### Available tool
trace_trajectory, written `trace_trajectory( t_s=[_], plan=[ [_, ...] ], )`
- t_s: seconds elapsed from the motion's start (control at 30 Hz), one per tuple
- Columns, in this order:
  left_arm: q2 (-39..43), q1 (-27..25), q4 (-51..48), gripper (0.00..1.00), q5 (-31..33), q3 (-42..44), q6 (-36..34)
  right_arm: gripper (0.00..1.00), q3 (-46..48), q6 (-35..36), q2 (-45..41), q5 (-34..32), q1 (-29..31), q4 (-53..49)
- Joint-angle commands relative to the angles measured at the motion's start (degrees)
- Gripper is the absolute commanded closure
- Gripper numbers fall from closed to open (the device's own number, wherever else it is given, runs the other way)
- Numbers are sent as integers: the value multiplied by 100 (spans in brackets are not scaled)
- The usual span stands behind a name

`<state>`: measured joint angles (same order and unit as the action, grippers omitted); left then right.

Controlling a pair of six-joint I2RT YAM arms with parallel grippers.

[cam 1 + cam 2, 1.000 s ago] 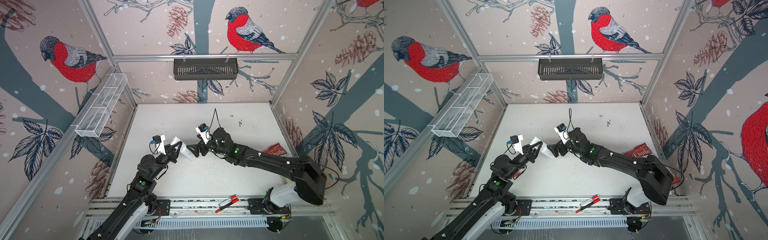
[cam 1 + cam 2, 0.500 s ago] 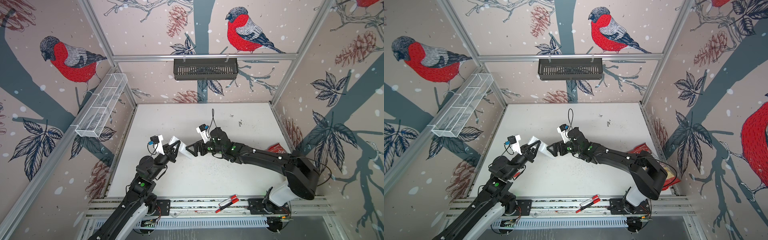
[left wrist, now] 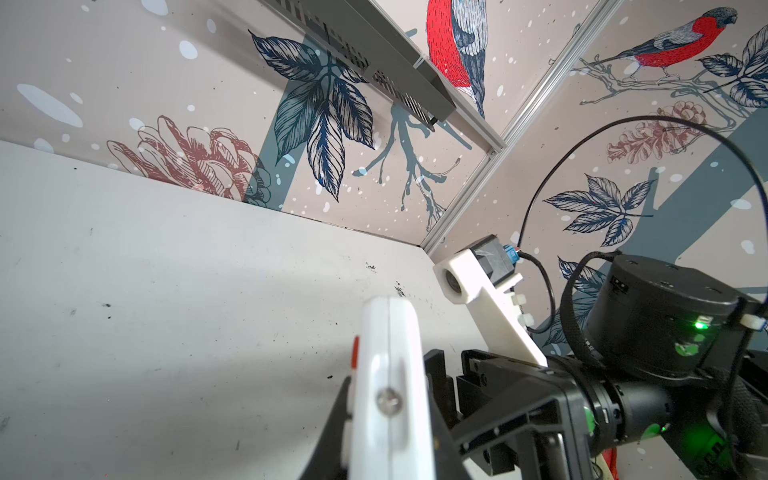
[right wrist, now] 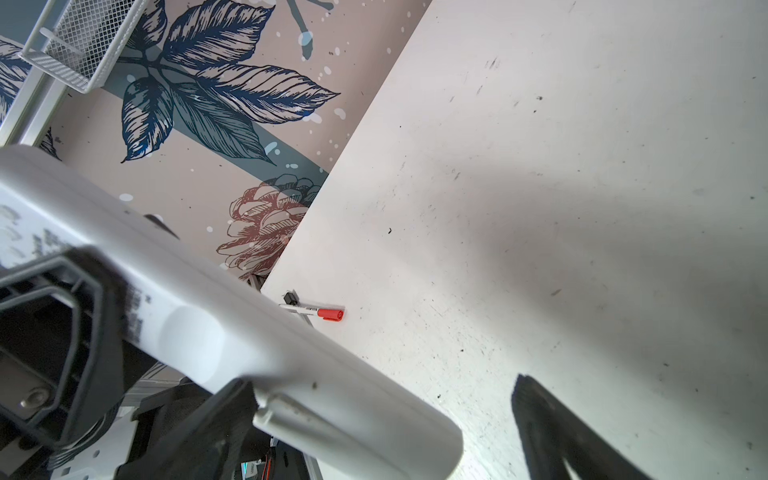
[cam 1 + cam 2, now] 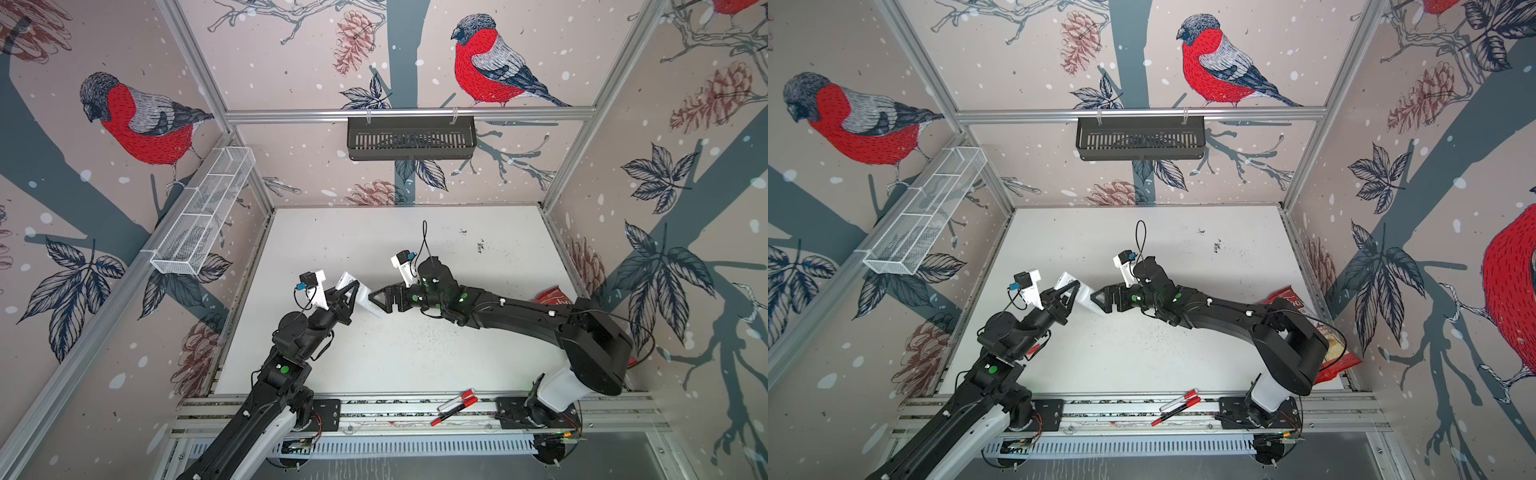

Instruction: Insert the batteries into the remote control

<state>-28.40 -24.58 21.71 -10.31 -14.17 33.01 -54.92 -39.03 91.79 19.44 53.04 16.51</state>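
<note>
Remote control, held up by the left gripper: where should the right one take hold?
The free end of the remote control, jutting past the left gripper toward the right gripper. Probably come in from the right, open jaws straddling that slim end.

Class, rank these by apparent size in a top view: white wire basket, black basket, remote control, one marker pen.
1. white wire basket and black basket: too alike to rank.
2. remote control, partly hidden.
3. marker pen, thinnest.
</note>
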Motion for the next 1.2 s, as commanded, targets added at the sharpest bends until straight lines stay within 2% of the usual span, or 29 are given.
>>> trace_trajectory(
  t_s=[0.0, 0.7, 1.17],
  plan=[
    [21, -3, 214, 100, -55, -15, -19, 1, 7, -130, 27, -1, 18, 141],
    [72, -3, 136, 100, 141, -31, -117, 2, -37, -142, 76, -177, -21, -344],
    [78, -3, 134, 100, 143, -33, -103, 0, -19, -296, -98, 119, 12, 220]
  ],
)
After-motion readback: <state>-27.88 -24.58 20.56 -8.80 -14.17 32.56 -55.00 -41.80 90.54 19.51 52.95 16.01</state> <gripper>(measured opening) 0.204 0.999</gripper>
